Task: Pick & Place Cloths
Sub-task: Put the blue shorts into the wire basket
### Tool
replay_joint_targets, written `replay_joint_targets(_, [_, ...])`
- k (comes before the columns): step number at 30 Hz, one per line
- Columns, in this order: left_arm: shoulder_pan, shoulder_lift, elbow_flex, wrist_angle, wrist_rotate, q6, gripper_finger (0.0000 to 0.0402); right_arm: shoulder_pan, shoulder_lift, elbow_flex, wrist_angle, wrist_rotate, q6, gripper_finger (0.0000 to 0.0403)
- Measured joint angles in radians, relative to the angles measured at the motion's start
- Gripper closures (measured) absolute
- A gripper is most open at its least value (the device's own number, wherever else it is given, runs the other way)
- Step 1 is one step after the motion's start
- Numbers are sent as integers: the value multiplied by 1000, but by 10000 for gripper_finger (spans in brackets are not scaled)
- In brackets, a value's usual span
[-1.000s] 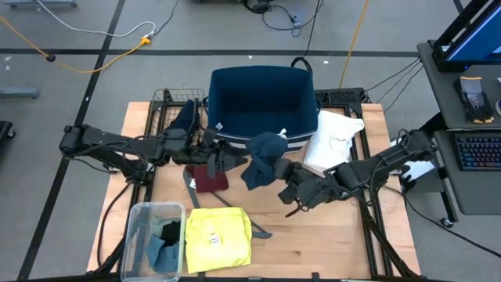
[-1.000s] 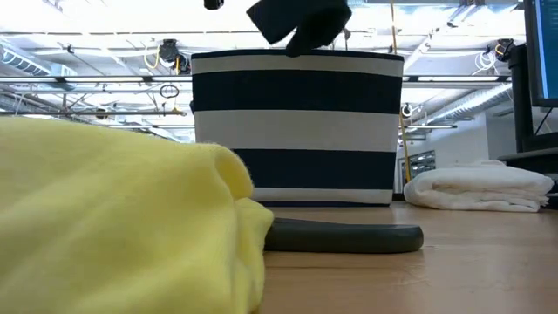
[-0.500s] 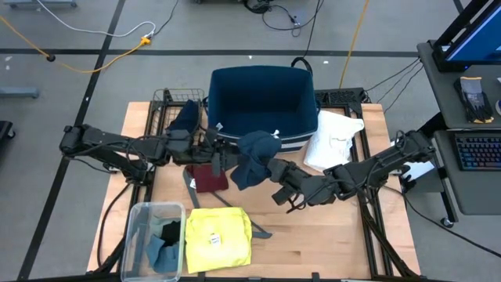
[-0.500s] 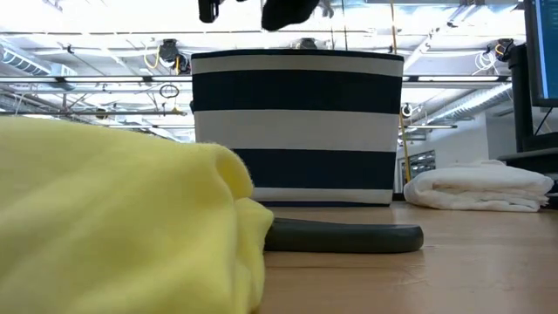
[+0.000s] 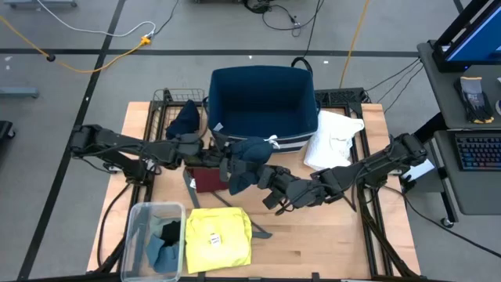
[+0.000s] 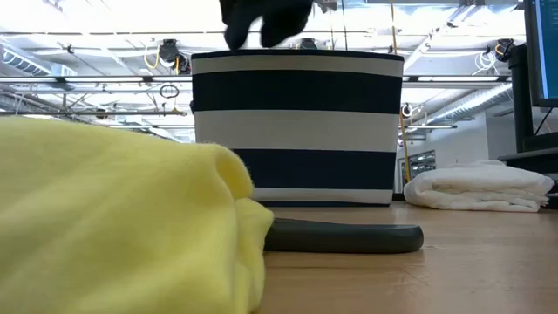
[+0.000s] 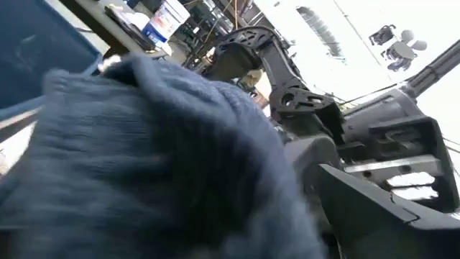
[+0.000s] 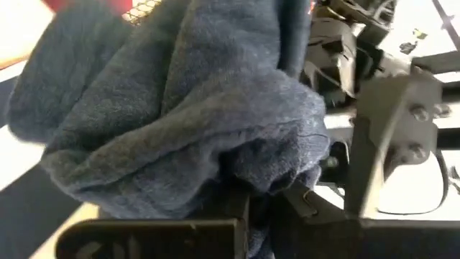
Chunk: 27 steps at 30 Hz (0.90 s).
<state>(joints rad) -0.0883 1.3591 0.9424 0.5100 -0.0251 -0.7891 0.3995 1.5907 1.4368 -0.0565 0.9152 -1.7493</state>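
Note:
A grey-blue cloth (image 5: 246, 157) hangs in the air in front of the navy bin (image 5: 262, 102), bunched between my two grippers. My right gripper (image 5: 264, 174) is shut on it from the table's right. My left gripper (image 5: 221, 157) stands right against the cloth's left side. In the left wrist view the cloth (image 7: 144, 165) fills most of the picture. A maroon piece (image 5: 208, 182) lies on the table below. The yellow T-shirt (image 5: 218, 239) lies near the front edge. The white shirt (image 5: 333, 137) lies beside the bin, and a navy piece (image 5: 185, 117) rests on a wire rack. My right gripper holds the grey-blue cloth by a bunched fold (image 8: 280, 173), several layers pinched between its fingers (image 8: 241, 216). It comes roughly level from the table's right. The cloth is lifted clear of the table (image 6: 266, 17) and drapes slack over and around the fingers.
A clear plastic container (image 5: 141, 235) at the front left holds black and grey-blue pieces. A thin grey hanger (image 6: 344, 235) lies on the wood between the maroon piece and the yellow T-shirt. The striped bin (image 6: 296, 126) stands at the far middle. Bare wood lies at the front right.
My right gripper has carried the grey-blue cloth toward the table's left, up to my left gripper. The left arm has reached a little toward the right. The cloth stays lifted clear and has bunched tighter between the two grippers.

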Motion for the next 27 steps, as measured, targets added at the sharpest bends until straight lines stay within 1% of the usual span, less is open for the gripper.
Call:
replay_joint_targets(3, [5, 27, 0, 9, 21, -23, 109, -1, 20, -1, 42, 0, -10, 390])
replay_joint_targets(6, [15, 40, 0, 15, 59, -46, 137, 3, 24, -1, 40, 0, -14, 390])
replay_joint_targets(9, [24, 40, 0, 23, 79, -51, 193, 3, 24, -2, 43, -1, 14, 384])
replay_joint_targets(12, [34, 39, 2, 46, 72, -34, 263, 3, 21, -1, 49, -1, 82, 363])
replay_joint_targets(16, [44, 36, 1, 59, 76, 1, 362, 17, 24, -1, 48, 7, 219, 341])
replay_joint_targets(17, [46, 35, 1, 59, 77, 5, 375, 21, 23, -1, 53, 6, 252, 337])
replay_joint_targets(19, [50, 35, 1, 47, 88, 4, 375, 32, 22, -1, 51, 7, 310, 330])
replay_joint_targets(21, [55, 35, 1, 42, 107, 5, 371, 44, 24, -1, 50, 34, 366, 324])
replay_joint_targets(27, [56, 35, 1, 30, 106, 17, 375, 80, 22, -1, 38, 231, 449, 307])
